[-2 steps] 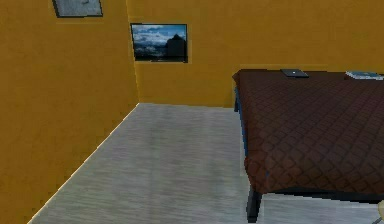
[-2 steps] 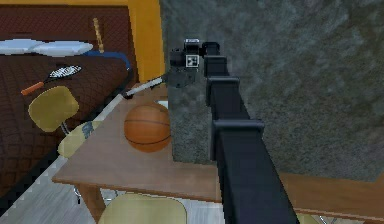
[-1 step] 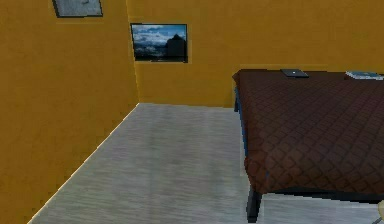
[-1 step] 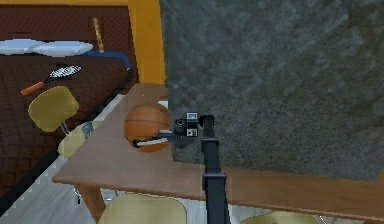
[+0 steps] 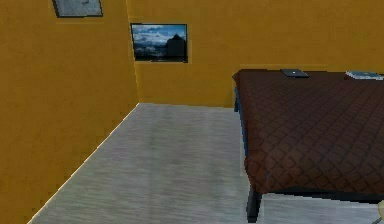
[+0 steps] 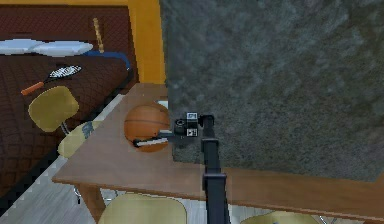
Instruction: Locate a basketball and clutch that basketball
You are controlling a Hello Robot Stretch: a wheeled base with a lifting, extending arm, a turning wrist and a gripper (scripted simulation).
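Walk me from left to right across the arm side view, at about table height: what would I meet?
yellow chair → basketball → dark arm

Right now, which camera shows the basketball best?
The arm side view shows it best. There the round orange basketball sits mostly in sight on the wooden table, with the gripper close to it. The forward view looks another way, at a brown bed, orange walls and a framed picture.
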